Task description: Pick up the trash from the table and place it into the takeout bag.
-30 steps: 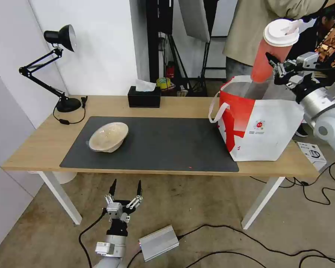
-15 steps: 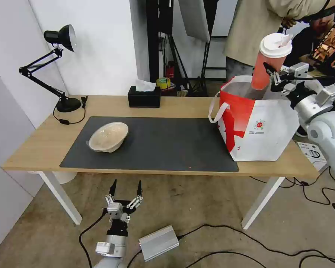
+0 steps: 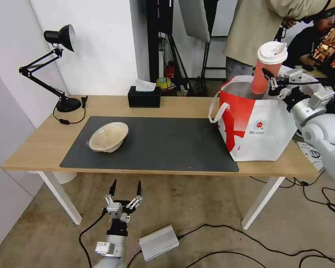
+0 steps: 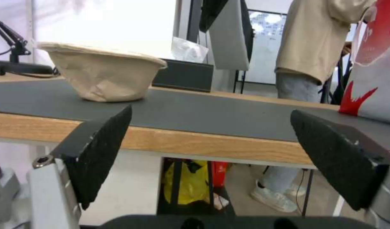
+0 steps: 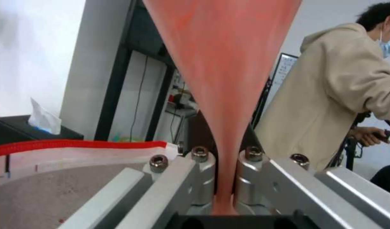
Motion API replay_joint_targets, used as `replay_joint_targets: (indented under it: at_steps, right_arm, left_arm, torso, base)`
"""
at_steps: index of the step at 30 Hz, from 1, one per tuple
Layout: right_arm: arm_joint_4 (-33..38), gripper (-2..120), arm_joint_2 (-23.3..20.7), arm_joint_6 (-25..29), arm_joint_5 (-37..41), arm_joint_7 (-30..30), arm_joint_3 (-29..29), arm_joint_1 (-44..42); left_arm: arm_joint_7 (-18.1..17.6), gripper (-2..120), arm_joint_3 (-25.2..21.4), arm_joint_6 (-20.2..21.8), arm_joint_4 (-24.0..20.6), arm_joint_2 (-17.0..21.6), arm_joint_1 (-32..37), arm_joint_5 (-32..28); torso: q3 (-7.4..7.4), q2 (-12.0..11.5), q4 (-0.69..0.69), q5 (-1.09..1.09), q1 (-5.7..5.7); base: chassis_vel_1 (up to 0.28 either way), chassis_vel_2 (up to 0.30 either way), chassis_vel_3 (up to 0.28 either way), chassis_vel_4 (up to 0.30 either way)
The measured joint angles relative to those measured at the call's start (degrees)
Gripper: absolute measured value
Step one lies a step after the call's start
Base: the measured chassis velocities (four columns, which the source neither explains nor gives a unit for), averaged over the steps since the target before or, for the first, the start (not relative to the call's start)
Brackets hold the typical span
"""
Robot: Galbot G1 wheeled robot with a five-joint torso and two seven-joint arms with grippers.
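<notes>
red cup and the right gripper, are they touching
Touching. In the right wrist view the red cup narrows down between the two fingers of the right gripper with no gap on either side; the head view shows it held over the takeout bag.

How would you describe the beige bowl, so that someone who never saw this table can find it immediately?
Start at the long wooden table and its dark grey mat. Near the mat's left end, towards the black desk lamp, sits the shallow beige bowl, tilted. It is the only dish on the mat, pale and crumpled-looking, unlike the boxy black tissue box behind it.
</notes>
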Motion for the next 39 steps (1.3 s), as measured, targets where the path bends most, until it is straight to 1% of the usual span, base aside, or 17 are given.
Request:
replay_joint_targets:
  at_steps: [2,3,5,8,9,12,16,20,23,27,29,30,33,39]
  right_arm:
    - [-0.3,1,0.2,0.0,-0.3,0.2,-0.3,0.2]
    - [-0.4,4,0.4,0.0,-0.5,0.3,-0.4,0.3]
    - [-0.5,6,0.5,0.0,-0.6,0.5,-0.6,0.4]
    - [-1.3,20,1.0,0.0,-1.1,0.9,-0.9,0.7]
    - [-1.3,20,1.0,0.0,-1.1,0.9,-0.9,0.7]
    - [-2.0,30,1.2,0.0,-1.9,1.0,-1.3,1.0]
    - [-2.8,30,1.2,0.0,-3.2,1.0,-1.9,1.7]
    - [-3.3,26,1.0,0.0,-5.8,0.9,-2.7,2.6]
    - [-3.7,25,0.8,-0.3,-9.2,0.8,-3.3,3.4]
    - [-3.8,24,0.6,-1.0,-10.4,0.7,-4.0,4.1]
    - [-3.9,22,0.5,-1.1,-10.5,0.7,-4.2,4.3]
    - [-3.9,19,0.5,-1.2,-10.5,0.7,-4.3,4.4]
    - [-4.0,16,0.5,-2.2,-10.9,0.8,-4.5,4.7]
    - [-4.1,10,-0.4,-5.8,-11.6,1.3,-6.3,6.6]
  left_arm:
    - [0.0,100,0.0,0.0,0.0,0.0,0.0,0.0]
    - [0.0,100,0.0,0.0,0.0,0.0,0.0,0.0]
    - [0.0,100,-0.1,-0.1,0.0,0.0,0.0,0.0]
    - [0.0,100,-0.1,-0.1,0.0,0.0,0.1,0.0]
    - [0.0,100,-0.1,-0.1,0.0,0.0,0.1,0.0]
    - [0.0,100,-0.1,-0.3,0.1,-0.1,0.2,0.0]
    - [0.1,100,0.0,-0.5,0.4,-0.1,0.2,0.0]
    - [0.1,100,0.1,-0.8,0.7,-0.3,0.1,0.0]
    - [0.1,100,0.2,-0.8,0.7,-0.4,0.0,0.0]
    - [0.1,100,0.1,-0.8,0.7,-0.4,0.0,-0.1]
    - [0.1,100,0.1,-0.8,0.7,-0.4,0.0,-0.1]
    - [0.1,100,0.1,-0.8,0.7,-0.4,0.0,-0.2]
    - [0.1,100,0.0,-0.9,0.6,-0.4,0.1,-0.2]
    - [0.1,100,-0.1,-1.0,0.6,-0.4,0.1,-0.2]
  torso:
    - [0.0,0.0,0.0,0.0,0.0]
    - [0.0,0.0,0.0,0.0,0.0]
    - [0.0,0.0,0.0,0.0,0.0]
    - [0.0,0.0,0.0,0.0,0.0]
    - [0.0,0.0,0.0,0.0,0.0]
    - [0.0,0.0,0.0,0.0,0.0]
    - [0.0,0.0,0.0,0.0,0.0]
    - [0.0,0.0,0.0,0.0,0.0]
    - [0.0,0.0,0.0,0.0,0.0]
    - [0.0,0.0,0.0,0.0,0.0]
    - [0.0,0.0,0.0,0.0,0.0]
    - [0.0,0.0,0.0,0.0,0.0]
    - [0.0,0.0,0.0,0.0,0.0]
    - [0.0,0.0,0.0,0.0,0.0]
  base:
    - [0.0,0.0,0.0,0.0]
    - [0.0,0.0,0.0,0.0]
    - [0.0,0.0,0.0,0.0]
    - [0.0,0.0,0.0,0.0]
    - [0.0,0.0,0.0,0.0]
    - [0.0,0.0,0.0,0.0]
    - [0.0,0.0,0.0,0.0]
    - [0.0,0.0,0.0,0.0]
    - [0.0,0.0,0.0,0.0]
    - [0.0,0.0,0.0,0.0]
    - [0.0,0.0,0.0,0.0]
    - [0.0,0.0,0.0,0.0]
    - [0.0,0.0,0.0,0.0]
    - [0.0,0.0,0.0,0.0]
